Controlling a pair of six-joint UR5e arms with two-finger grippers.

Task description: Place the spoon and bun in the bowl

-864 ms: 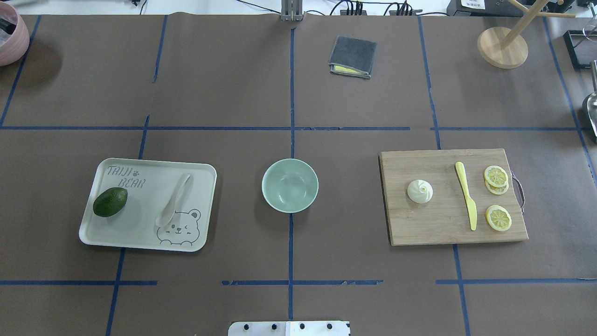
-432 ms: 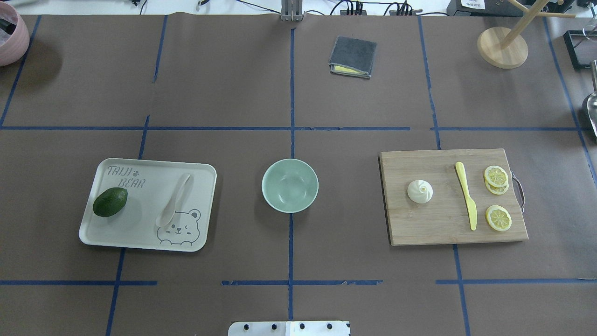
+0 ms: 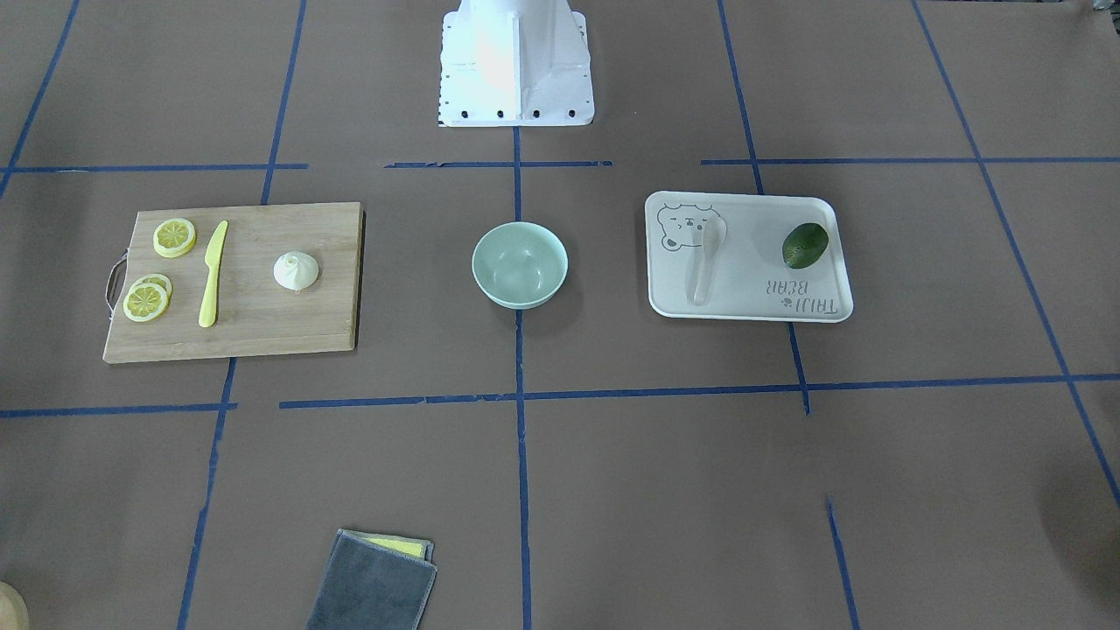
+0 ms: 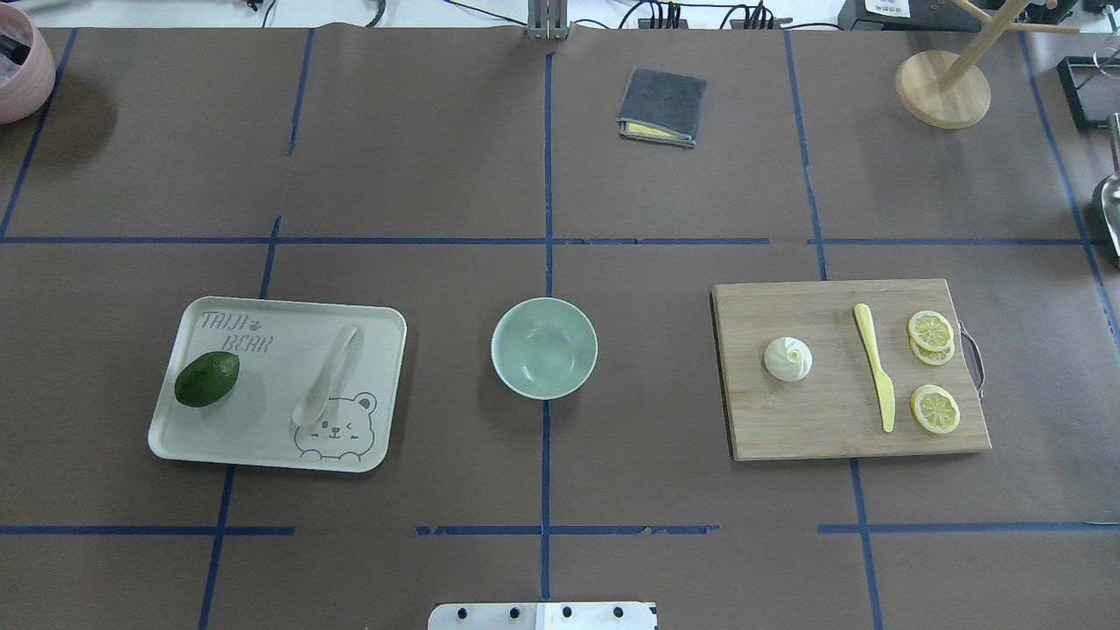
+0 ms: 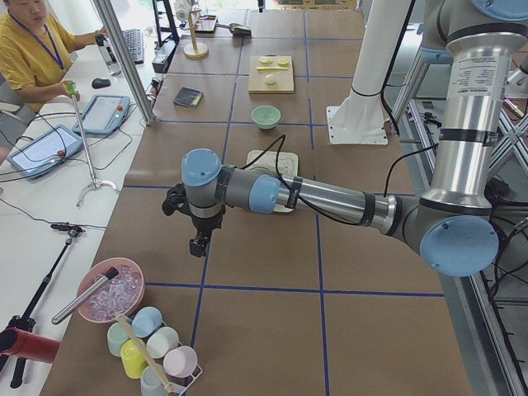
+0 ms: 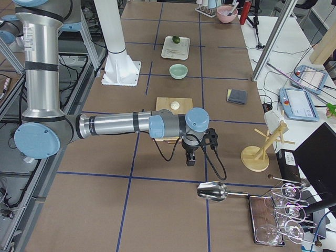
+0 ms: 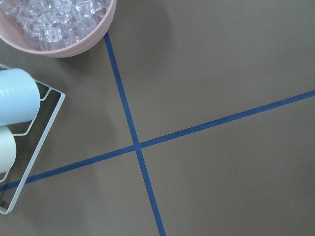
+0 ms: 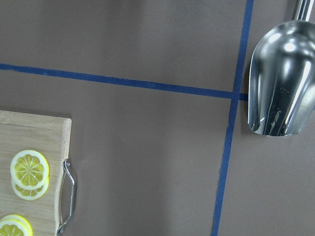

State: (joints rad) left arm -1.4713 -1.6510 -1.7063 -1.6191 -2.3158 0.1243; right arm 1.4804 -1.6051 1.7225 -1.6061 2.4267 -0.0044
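Mint bowl (image 4: 543,347) upright at table centre. Spoon (image 4: 328,376) lying on bear-print tray (image 4: 262,442), well off bowl's robot-left side, beside avocado (image 4: 206,379). Bun (image 4: 787,359) on wooden board (image 4: 814,429), well off bowl's robot-right side, near yellow knife (image 4: 875,367). Left gripper (image 5: 198,241) and right gripper (image 6: 190,159) far from bowl, beyond tray and board. Can't tell jaw opening for either; nothing held.

Side views: left arm (image 5: 330,198) stretched level toward 9 o'clock, left end effector (image 5: 198,244) hanging toward 6 o'clock. Mirrored, right arm (image 6: 115,125) reaches toward 3 o'clock, right end effector (image 6: 190,158) hanging down. Jaw state unclear on both.
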